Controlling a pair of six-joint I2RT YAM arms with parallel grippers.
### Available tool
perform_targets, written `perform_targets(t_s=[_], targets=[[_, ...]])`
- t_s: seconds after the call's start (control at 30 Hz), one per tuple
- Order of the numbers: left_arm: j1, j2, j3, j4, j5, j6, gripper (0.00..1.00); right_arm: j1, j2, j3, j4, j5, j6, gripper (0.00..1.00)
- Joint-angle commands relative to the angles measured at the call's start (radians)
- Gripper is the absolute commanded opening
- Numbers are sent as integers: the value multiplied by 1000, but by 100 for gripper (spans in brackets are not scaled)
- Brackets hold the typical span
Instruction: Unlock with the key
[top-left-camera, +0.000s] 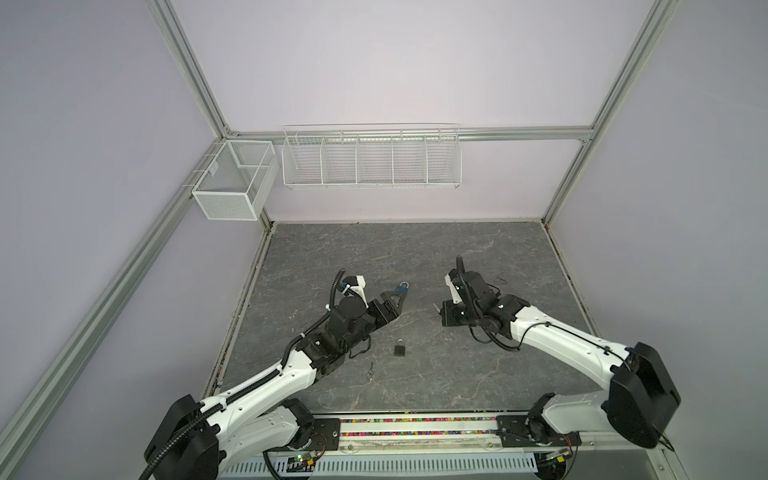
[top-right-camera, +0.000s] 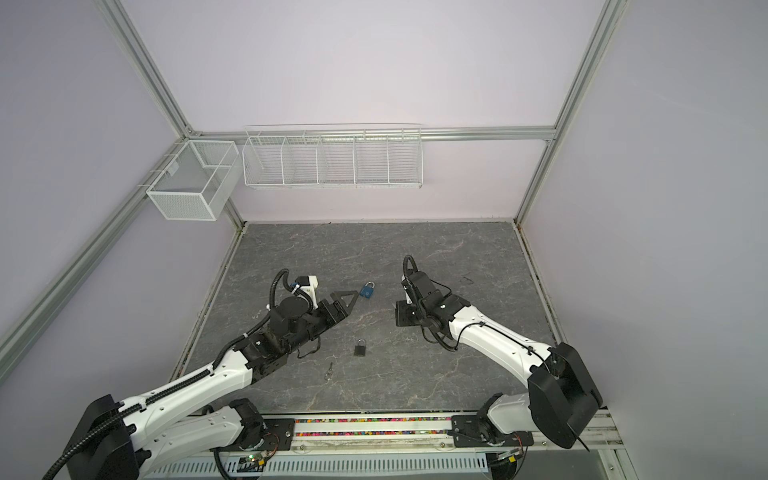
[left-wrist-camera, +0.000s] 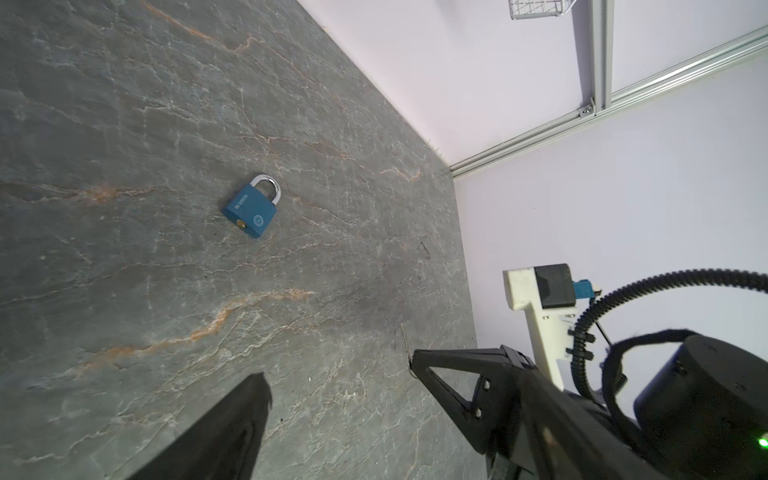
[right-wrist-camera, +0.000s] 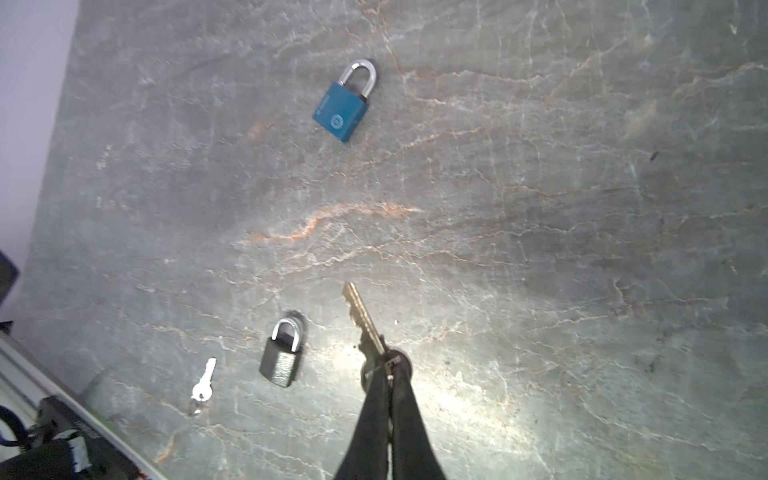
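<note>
1. The key (right-wrist-camera: 363, 318) is pinched by its head in the right gripper (right-wrist-camera: 388, 365), whose jaws are clamped tight on it. The toothed blade sticks out past the fingertips, and the head is mostly hidden between the fingers. It sits over the surface (top-left-camera: 457, 374), right of the middle. It is held clear of the surface, but how high it sits cannot be told. In both top views the arm's own wrist housing covers this gripper, and at most a sliver of the key shows.
2. The blue padlock (top-left-camera: 402, 289) (right-wrist-camera: 343, 106) lies flat near the middle of the surface, a little toward the far edge. Its shackle points at that edge and looks seated at both ends. The brass keyhole face shows only in the left wrist view (left-wrist-camera: 250, 210).
3. The left gripper (left-wrist-camera: 336, 370) is spread wide with nothing between its jaws. It sits just short of the blue padlock, on the padlock's left and near side. In a top view one finger overlaps the padlock's corner, but the wrist view shows bare surface between them. One finger (left-wrist-camera: 232, 419) is cut off by the frame.
4. A dark padlock (top-left-camera: 400, 348) (right-wrist-camera: 282, 359) lies flat between the middle and the near edge, its shackle slightly blurred.
5. A small silver key (right-wrist-camera: 204, 384) on a ring lies just left of the dark padlock, closer to the near edge. In the top views it is a thin sliver (top-right-camera: 329, 371).
</note>
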Motion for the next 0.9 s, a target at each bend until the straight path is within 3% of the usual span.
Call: perform_targets(t_s=[0.0, 0.07, 0.43, 0.87], targets=[[-5, 41, 45, 7, 19, -16, 86, 22, -23, 41, 25, -27, 49, 6], [-6, 69, 59, 22, 32, -16, 78, 29, -26, 58, 31, -40, 70, 6], [-13, 206, 114, 88, 87, 3, 56, 124, -2, 117, 53, -17, 105, 7], [-18, 298, 163, 114, 117, -1, 30, 153, 33, 144, 47, -22, 88, 7]])
